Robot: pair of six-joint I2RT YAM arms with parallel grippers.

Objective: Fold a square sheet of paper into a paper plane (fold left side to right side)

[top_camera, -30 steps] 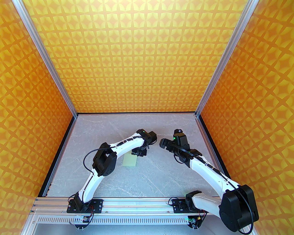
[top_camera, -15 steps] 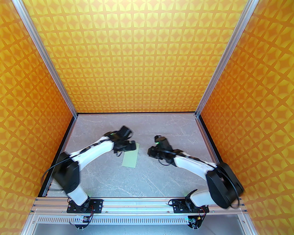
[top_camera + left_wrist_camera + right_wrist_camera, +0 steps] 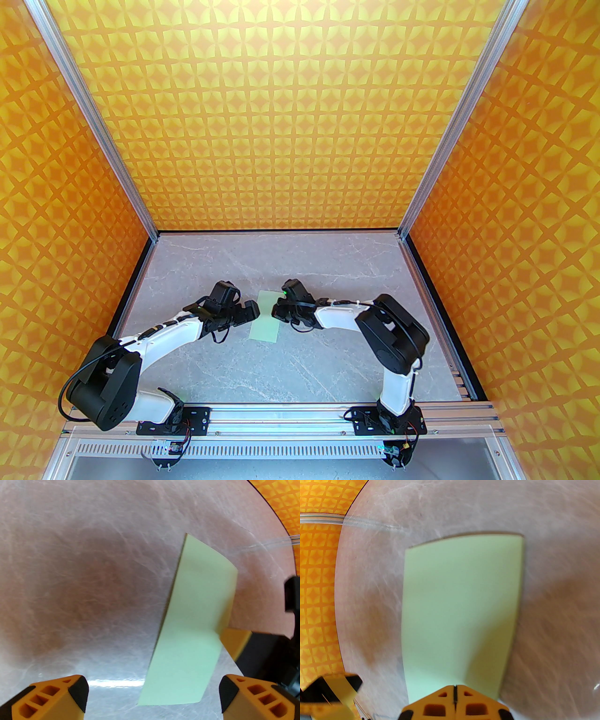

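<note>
the sheet of paper (image 3: 265, 315) lies on the grey marbled worktop (image 3: 300, 370), near the middle and between the two arms. we see it as a narrow pale mint-green rectangle, its long sides running from the near side towards the back wall. in the left wrist view the sheet of paper (image 3: 192, 625) does not lie fully flat: the far part of its right edge stands slightly off the worktop and casts a shadow.

the left gripper (image 3: 251, 313) sits just beside the left long edge of the sheet, low over the worktop. its jaws stand wide apart, and in the left wrist view nothing sits between its orange fingertips (image 3: 77, 691) except the near end of the sheet, which neither tip touches.

the right gripper (image 3: 277, 313) sits at the right long edge of the sheet. its jaws are fully closed; in the right wrist view the two fingertips (image 3: 445, 695) meet at a thin seam directly over the near edge of the sheet (image 3: 461, 611). we cannot tell whether the paper is pinched between them or merely lies under them.
</note>
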